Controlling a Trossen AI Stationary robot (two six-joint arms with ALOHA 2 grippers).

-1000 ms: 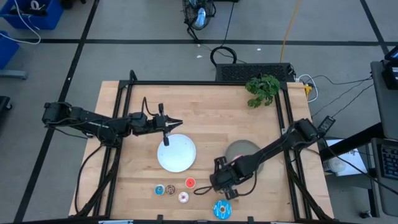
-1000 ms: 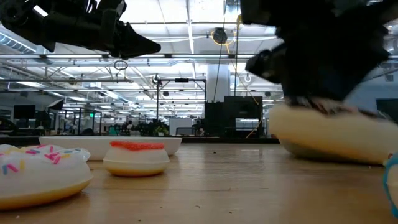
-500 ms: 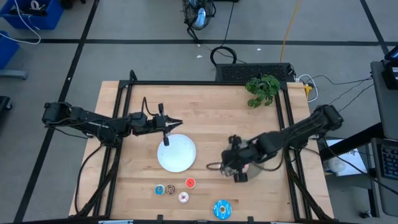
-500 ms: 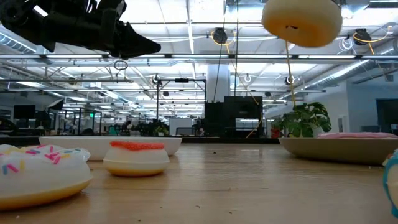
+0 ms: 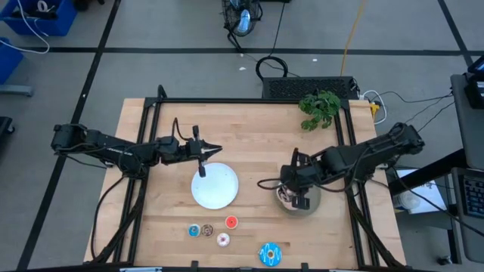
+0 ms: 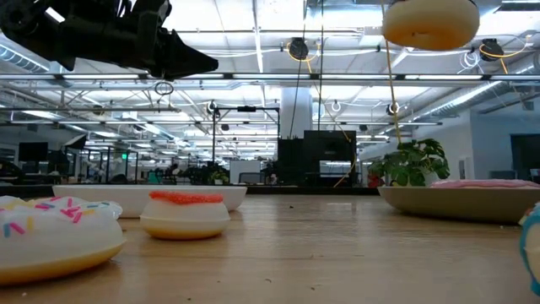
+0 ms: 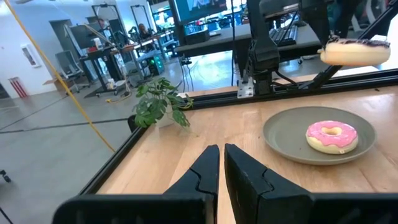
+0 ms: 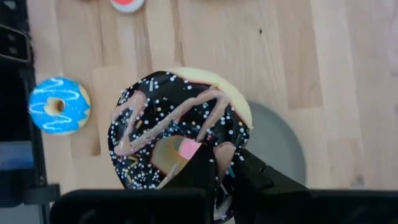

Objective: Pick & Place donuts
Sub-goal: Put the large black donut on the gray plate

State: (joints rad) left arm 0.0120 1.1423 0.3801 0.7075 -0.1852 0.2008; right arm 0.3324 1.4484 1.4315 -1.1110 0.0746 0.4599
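My right gripper (image 5: 292, 195) is shut on the brown-and-white speckled donut (image 8: 177, 134), held in the air above the grey plate (image 5: 311, 204). A pink donut (image 7: 331, 135) lies flat on that plate. The larger blue donut (image 5: 269, 254) lies near the table's near edge. The tiny blue (image 5: 194, 230), brown (image 5: 207, 230), red-orange (image 5: 231, 222) and whitish-pink (image 5: 223, 239) donuts lie flat on the table, on the near side of the white plate (image 5: 215, 186). My left gripper (image 5: 216, 149) waits shut above the white plate's far edge. My right gripper pinches the speckled donut's ring (image 8: 205, 140) beside its hole, coming from above and pointing down. Whether one finger (image 8: 202, 165) reaches into the hole I cannot tell. The donut (image 6: 430, 21) sits level, icing up, lifted clear above the grey plate (image 6: 460, 201).
A small green plant (image 5: 319, 108) stands at the table's far right corner. Black frame rails (image 5: 249, 100) run along the table's edges. Bare wood lies between the two plates and along the far side.
My right gripper has risen from low by the table's near edge, next to the larger blue donut. It has carried the speckled donut up and toward the far right, over the grey plate. The donut is now lifted clear.
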